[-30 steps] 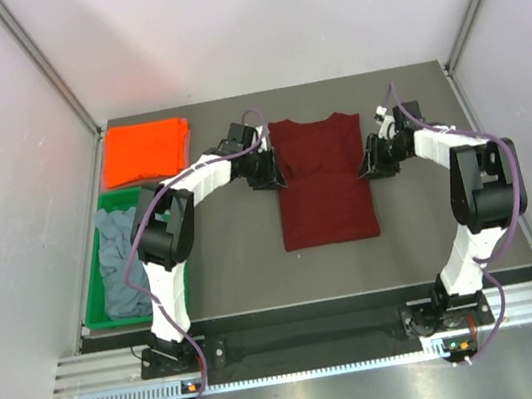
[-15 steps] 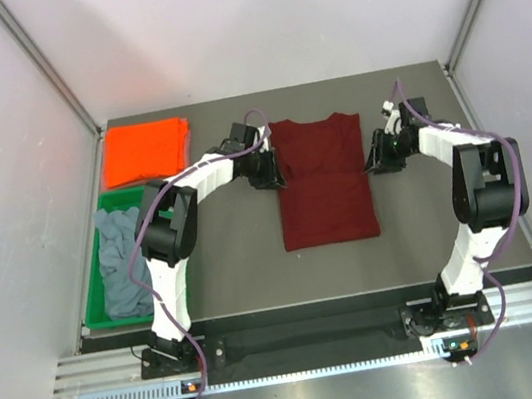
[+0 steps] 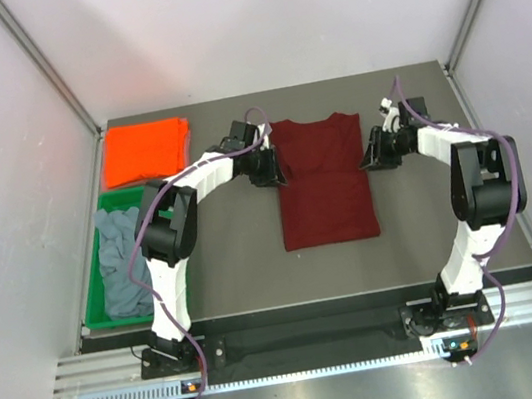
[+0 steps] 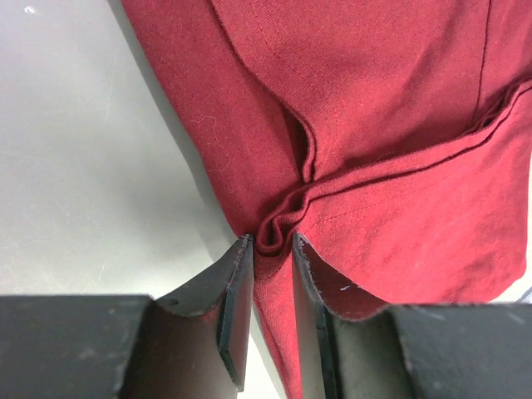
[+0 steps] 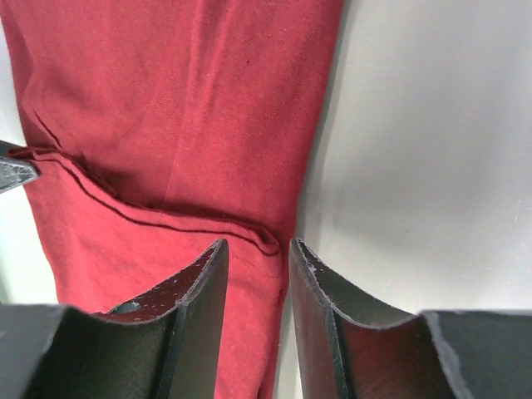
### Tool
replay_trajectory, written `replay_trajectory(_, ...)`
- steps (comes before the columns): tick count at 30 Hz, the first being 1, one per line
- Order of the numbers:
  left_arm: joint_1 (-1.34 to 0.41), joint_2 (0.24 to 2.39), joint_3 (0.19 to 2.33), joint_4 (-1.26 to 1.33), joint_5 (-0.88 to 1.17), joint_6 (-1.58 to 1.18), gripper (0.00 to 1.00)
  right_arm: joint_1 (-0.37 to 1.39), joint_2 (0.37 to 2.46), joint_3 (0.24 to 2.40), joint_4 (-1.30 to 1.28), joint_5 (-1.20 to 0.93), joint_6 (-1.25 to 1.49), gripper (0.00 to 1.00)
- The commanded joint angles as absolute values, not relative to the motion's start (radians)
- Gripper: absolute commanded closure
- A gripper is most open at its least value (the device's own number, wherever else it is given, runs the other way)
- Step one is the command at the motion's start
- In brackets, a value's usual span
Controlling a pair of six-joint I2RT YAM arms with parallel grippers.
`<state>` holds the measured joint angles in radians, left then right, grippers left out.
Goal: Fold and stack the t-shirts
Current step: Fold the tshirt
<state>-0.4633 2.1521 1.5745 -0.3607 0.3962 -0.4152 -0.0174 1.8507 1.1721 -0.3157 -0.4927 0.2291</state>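
Note:
The dark maroon t-shirt (image 3: 323, 190) lies flat in the middle of the table with its sleeves folded in. My left gripper (image 3: 267, 172) is at its left edge, shut on a bunched fold of the maroon cloth (image 4: 287, 212). My right gripper (image 3: 377, 153) is at the shirt's right edge. Its jaws stand open astride the flat hem (image 5: 266, 237), with bare table beside the right finger. The orange t-shirt (image 3: 145, 150) lies folded at the back left. The grey-blue t-shirt (image 3: 122, 261) sits crumpled in the tray.
A green plastic tray (image 3: 93, 288) stands along the left edge of the table, below the orange shirt. White walls and metal frame posts (image 3: 48, 67) close in the table on both sides and at the back.
My left jaws have closed in on the shirt's left edge and bunched the cloth. My right gripper has shifted slightly towards the back along the right edge.

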Motion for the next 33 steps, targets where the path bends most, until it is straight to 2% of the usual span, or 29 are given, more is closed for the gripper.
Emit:
replay_trajectory(1, -0.46, 2.155, 1.618, -0.342, 0.413, -0.402, 0.7, -0.026, 1.878, 1.183, -0.275, -0.514, 0.226, 0.64)
replay_trajectory(11, -0.46, 2.158, 1.621, -0.341, 0.416, -0.408, 0.71, -0.025, 1.894, 1.184, -0.275, -0.508, 0.222, 0.66)
replay_trajectory(14, -0.46, 2.16, 1.621, -0.336, 0.42, -0.414, 0.73, -0.021, 1.893, 1.177, -0.268, -0.515, 0.229, 0.69)
replay_trajectory(15, -0.46, 2.158, 1.62, -0.336, 0.422, -0.416, 0.76, -0.018, 1.89, 1.175, -0.267, -0.517, 0.229, 0.69)
replay_trajectory(18, -0.462, 2.157, 1.621, -0.333, 0.431, -0.419, 0.86, -0.017, 1.879, 1.172, -0.268, -0.511, 0.229, 0.77)
replay_trajectory(19, -0.462, 2.157, 1.621, -0.333, 0.431, -0.42, 0.96, -0.017, 1.878, 1.175, -0.281, -0.505, 0.23, 0.88)
replay_trajectory(20, -0.46, 2.155, 1.621, -0.331, 0.431, -0.425, 1.0, -0.017, 1.875, 1.178, -0.287, -0.496, 0.229, 0.94)
replay_trajectory(22, -0.462, 2.151, 1.621, -0.33, 0.434, -0.428, 1.0, -0.014, 1.861, 1.18, -0.293, -0.482, 0.229, 1.0)
replay_trajectory(33, -0.463, 2.102, 1.6, -0.31, 0.394, -0.44, 1.0, -0.008, 1.773, 1.158, -0.288, -0.446, 0.229, 1.0)
